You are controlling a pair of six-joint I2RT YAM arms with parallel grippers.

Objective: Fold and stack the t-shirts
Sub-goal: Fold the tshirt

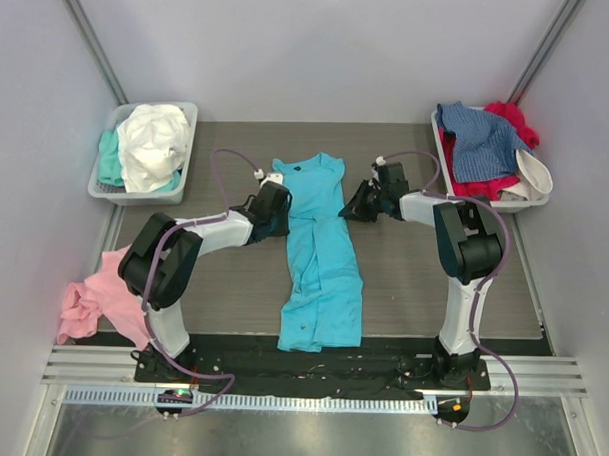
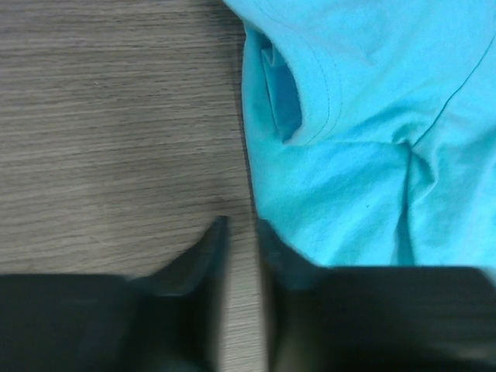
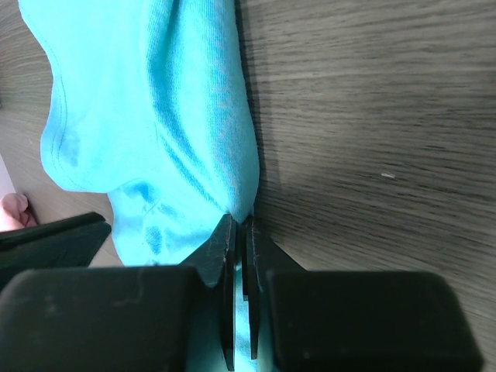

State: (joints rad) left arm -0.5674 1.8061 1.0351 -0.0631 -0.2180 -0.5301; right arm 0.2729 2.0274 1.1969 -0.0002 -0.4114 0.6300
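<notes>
Near-left edge of the worktop [image 1: 232,286]: pink t-shirt [image 1: 92,296] in a heap, half off the side, not folded yet. Centre: turquoise t-shirt [image 1: 318,259] lies as a long narrow strip, hem at the near edge, collar twd the far edge.

Mid-worktop, both arms flank its upper part. Right pincer [image 3: 239,221]: fingers together, clamped on the shirt's right edge, cloth running in btw the tips. Left pincer [image 2: 240,232]: tips a crack apart, bare wood showing btw them, nothing gripped. It sits just beside the shirt's left edge, below the tucked sleeve [image 2: 291,93].

Looks like the cross-fold is next, collar end brought twd the hem. To do it well: left should slide in a bit more & bite all layers at the same level as right, w/ both then lifting together, low & even, so the strip doesn't skew or the sleeve spill out.

Far-left corner: tray [image 1: 191,134] w/ white tee [image 1: 152,143] & mint tee [image 1: 109,156]. Far-right corner: tray [image 1: 442,148] w/ denim-blue tee [image 1: 483,139] & red tee [image 1: 513,120].
</notes>
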